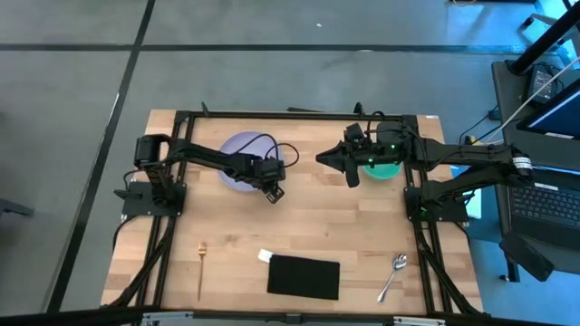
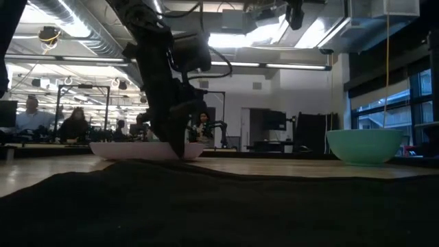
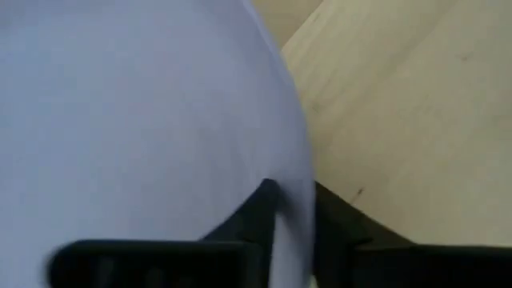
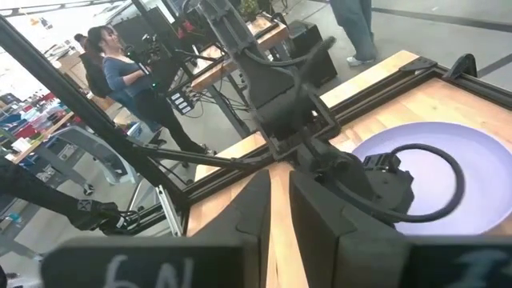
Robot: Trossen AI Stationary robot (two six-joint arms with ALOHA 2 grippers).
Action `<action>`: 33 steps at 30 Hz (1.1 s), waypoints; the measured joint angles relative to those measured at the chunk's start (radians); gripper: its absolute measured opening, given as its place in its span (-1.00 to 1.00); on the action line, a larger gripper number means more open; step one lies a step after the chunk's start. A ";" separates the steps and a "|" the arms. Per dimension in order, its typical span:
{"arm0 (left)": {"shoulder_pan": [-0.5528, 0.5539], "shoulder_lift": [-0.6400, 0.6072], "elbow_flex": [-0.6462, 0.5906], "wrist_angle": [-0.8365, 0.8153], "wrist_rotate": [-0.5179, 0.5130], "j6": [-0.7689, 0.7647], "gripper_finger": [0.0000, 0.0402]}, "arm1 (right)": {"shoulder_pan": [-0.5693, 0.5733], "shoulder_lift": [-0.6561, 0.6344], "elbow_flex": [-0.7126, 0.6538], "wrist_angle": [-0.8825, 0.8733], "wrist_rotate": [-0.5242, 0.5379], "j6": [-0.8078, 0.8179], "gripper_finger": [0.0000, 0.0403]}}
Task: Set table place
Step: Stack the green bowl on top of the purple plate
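Note:
The pale lavender plate (image 1: 237, 154) lies on the table (image 1: 317, 217) left of centre, and it fills the left half of the left wrist view (image 3: 136, 120). My left gripper (image 1: 273, 191) is shut on the plate's near-right rim. The teal bowl (image 1: 388, 168) stands on the table's right far part, partly under my right arm; the low view shows it upright (image 2: 365, 145). My right gripper (image 1: 323, 158) hovers between plate and bowl, shut and touching nothing. The gold fork (image 1: 201, 264) lies near the left near edge. The silver spoon (image 1: 392, 274) lies near the right near edge. My left gripper pinches the plate's rim (image 3: 298, 210) at its near-right side between the two fingers (image 3: 254, 210), one above the plate's face and one outside the edge. It comes slanting down from the far left. In the low view the plate (image 2: 137, 149) seems to sit on the table.
A black cloth (image 1: 304, 277) lies at the near edge's middle, with a small white object (image 1: 265, 256) at its far left corner. Black frame rails (image 1: 299, 116) run along the table's far edge and sides. People sit and stand in the room beyond (image 4: 120, 72).

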 joint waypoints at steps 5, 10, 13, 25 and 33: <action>-0.043 -0.025 0.074 -0.089 -0.021 0.008 -0.92 | 0.000 0.000 0.000 0.000 0.043 -0.001 -0.74; -0.121 -0.018 0.286 -0.270 0.004 0.094 -0.97 | 0.000 0.000 0.000 0.000 0.098 -0.003 -0.74; -0.182 -0.013 0.397 -0.301 0.019 0.130 -0.98 | 0.000 0.000 0.000 0.000 0.126 -0.004 -0.74; -0.350 0.135 0.517 -0.246 0.030 0.074 -0.99 | 0.009 -0.011 -0.001 -0.018 0.137 -0.008 -0.74; -0.372 0.302 0.530 -0.224 -0.078 -0.025 -0.98 | 0.063 -0.083 -0.001 -0.144 0.137 -0.057 -0.74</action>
